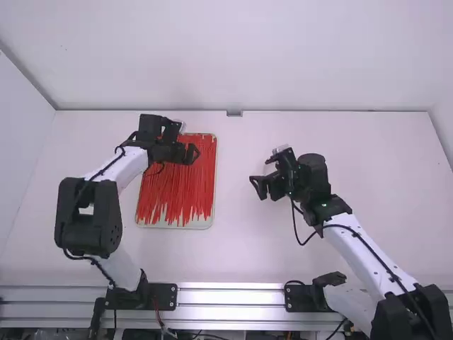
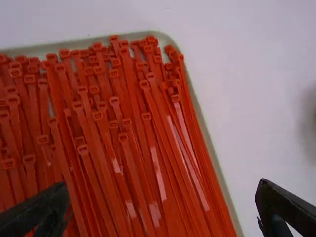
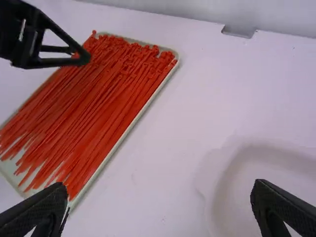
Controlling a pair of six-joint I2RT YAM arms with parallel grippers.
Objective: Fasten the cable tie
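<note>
Looking down from the high camera, I take the tray (image 1: 177,226) as my landmark; it is pale and round-cornered and lies flat on the white table (image 1: 354,142). It is heaped with orange-red cable ties (image 1: 177,188), laid lengthwise and packed side by side; their square heads bunch at the tray's far end and their tails run toward its near end; every tie I can make out lies straight and unlooped, and all of them sit inside the tray.

My left gripper (image 1: 190,152) hangs over the tray's far end, toward the far right corner; its fingers are spread wide, and in its own wrist view one finger (image 2: 37,212) sits above the ties while the other is out past the tray's right rim, above bare table; nothing is held between them; I cannot tell whether either fingertip touches the pile.

My right gripper (image 1: 260,185) is well apart from the tray, off its right side and about level with its middle, facing the tray above bare table; its jaws are also wide apart and it grips nothing.

A small grey bracket (image 1: 234,112) sits at the table's back edge, beyond the tray's far right corner.
</note>
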